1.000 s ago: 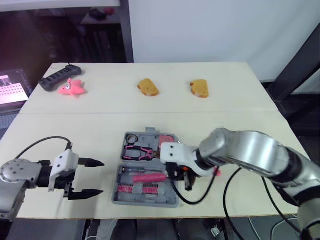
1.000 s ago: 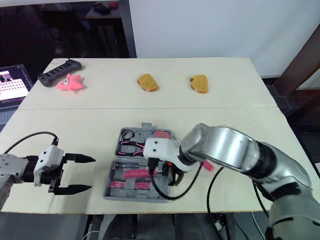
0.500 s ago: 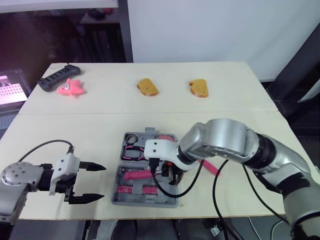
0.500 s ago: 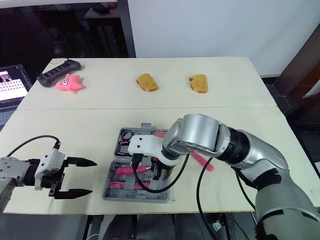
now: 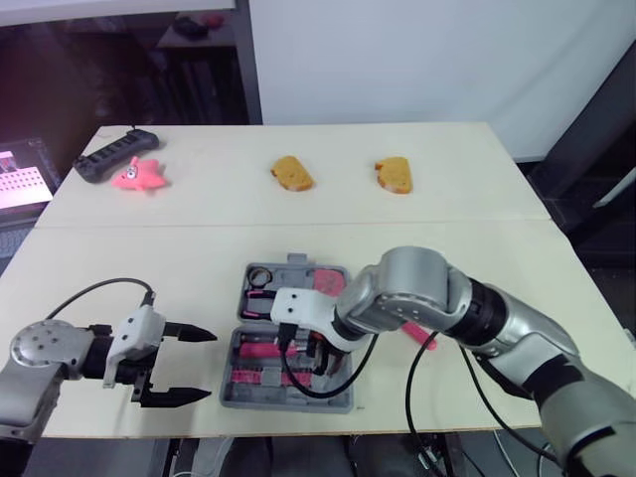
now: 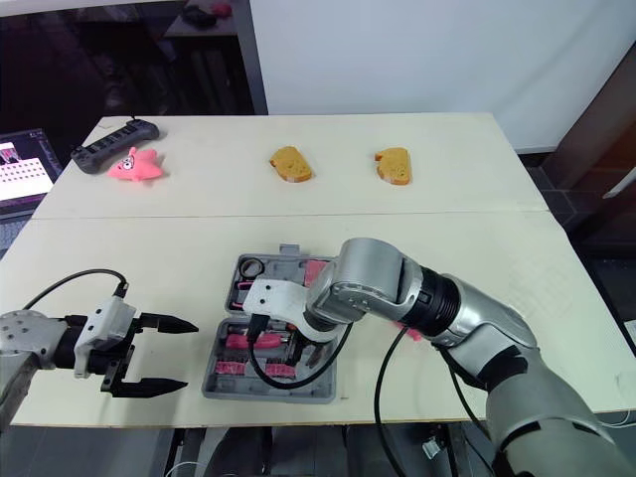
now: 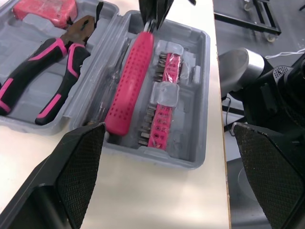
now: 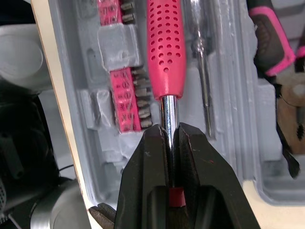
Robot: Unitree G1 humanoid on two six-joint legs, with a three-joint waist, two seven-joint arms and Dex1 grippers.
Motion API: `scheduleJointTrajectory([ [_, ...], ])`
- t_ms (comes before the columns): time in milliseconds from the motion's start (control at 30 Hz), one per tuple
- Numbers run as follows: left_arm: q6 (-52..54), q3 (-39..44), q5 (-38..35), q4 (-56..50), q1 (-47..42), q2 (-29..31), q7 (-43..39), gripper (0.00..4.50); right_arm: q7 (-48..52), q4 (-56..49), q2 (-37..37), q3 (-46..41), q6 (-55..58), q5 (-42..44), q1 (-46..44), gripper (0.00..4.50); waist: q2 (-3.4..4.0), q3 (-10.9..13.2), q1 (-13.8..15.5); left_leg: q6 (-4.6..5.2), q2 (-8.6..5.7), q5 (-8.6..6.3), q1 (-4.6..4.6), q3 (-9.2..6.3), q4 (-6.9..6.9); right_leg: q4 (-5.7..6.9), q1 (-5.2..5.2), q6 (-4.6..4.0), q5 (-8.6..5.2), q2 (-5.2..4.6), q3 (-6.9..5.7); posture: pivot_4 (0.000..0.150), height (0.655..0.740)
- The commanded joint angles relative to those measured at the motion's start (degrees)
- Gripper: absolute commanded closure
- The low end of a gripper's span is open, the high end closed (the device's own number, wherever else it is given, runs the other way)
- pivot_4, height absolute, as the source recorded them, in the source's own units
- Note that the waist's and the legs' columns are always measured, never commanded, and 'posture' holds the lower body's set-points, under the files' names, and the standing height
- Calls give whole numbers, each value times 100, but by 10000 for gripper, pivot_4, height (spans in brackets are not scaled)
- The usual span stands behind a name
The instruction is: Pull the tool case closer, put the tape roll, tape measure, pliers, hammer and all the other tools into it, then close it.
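Your right pincer [image 8: 170, 138] is clamped on the hammer's [image 8: 165, 52] steel shank, lowering the pink handle into its slot beside the bits [image 8: 125, 95] in the case [image 5: 288, 400]. Your left pincer [image 5: 204, 366] hangs wide just beside the case, over the table [image 5: 477, 248], likely ready to steady it.

Tool case [image 5: 288, 400] partly behind right arm [image 5: 422, 293]

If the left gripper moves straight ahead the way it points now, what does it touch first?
Most likely the side wall of the open case, the half holding the screwdriver. The left gripper is open and aimed at it; height is hard to judge.
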Motion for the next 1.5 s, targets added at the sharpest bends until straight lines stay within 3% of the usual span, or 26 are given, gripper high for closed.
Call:
scheduleJointTrajectory([
  [33, -1, 33, -110, -177, -21, 62, -53, 0, -157, 56, 185, -24, 33, -102, 68, 44782, 0, 0, -21, 0, 0, 0, 0, 0, 0, 0, 0, 0, 0, 0, 0, 1500, 7400],
  [300, 23, 21, -99, -172, -89, 43, -20, 0, -136, 152, 387, 114, 33, -434, 281, 44782, 2, -1, -169, 1, 0, 1, 3, -8, -1, 10, 0, 0, 0, 4, -2, 1500, 7400],
  [1500, 138, 185, -95, -112, -101, 105, 89, 0, 1214, -174, 460, 609, -10, -1747, 36, 44782, 2, -1, -156, 0, 0, 1, 1, -14, -1, 11, 0, -1, 0, 3, -6, 1500, 7400],
])
